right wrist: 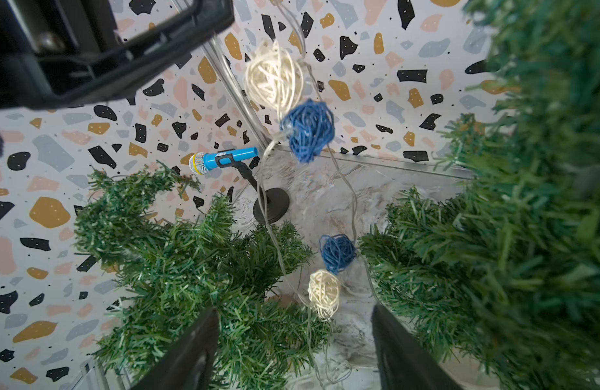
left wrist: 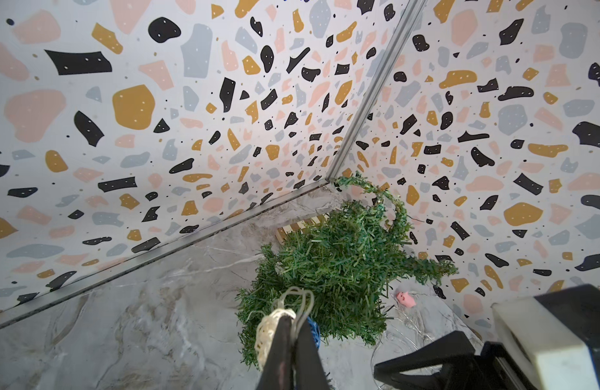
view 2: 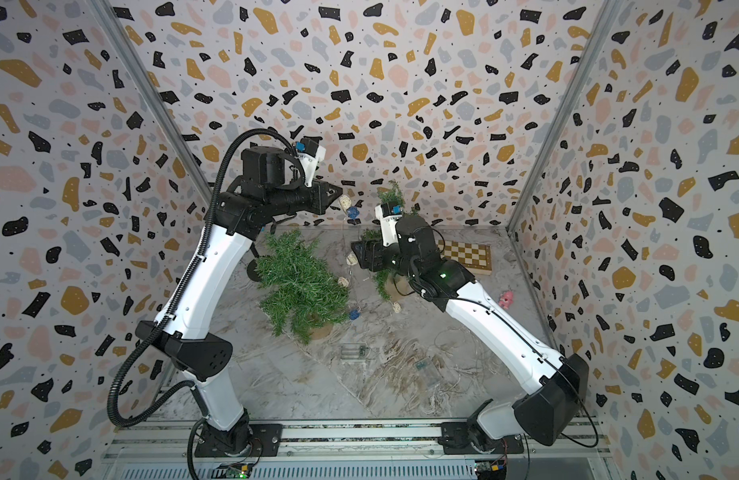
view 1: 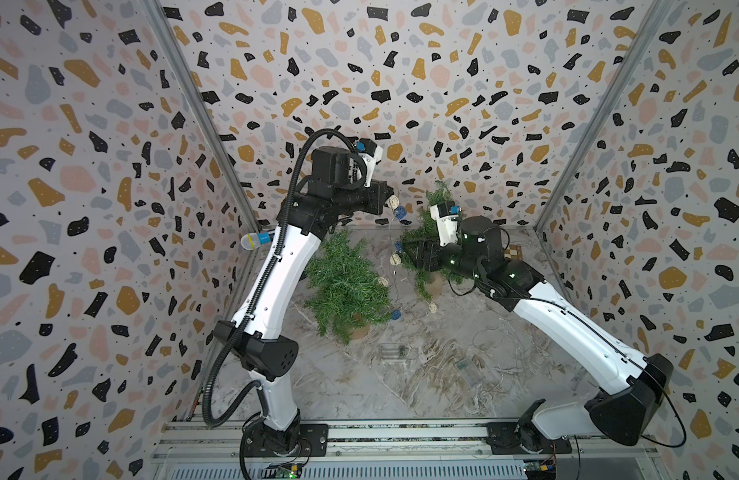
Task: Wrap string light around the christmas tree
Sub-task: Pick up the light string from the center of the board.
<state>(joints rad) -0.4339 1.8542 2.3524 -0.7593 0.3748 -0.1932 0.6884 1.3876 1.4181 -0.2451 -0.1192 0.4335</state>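
dangling string light, white and blue

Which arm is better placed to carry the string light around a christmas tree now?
Probably left: the left gripper is shut on the string light, held high; the right gripper is open, empty.

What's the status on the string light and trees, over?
Left gripper shut on string light, held high. Right gripper open, empty, facing it. It dangles between two trees, no wrap visible. Microphone stands near one tree.
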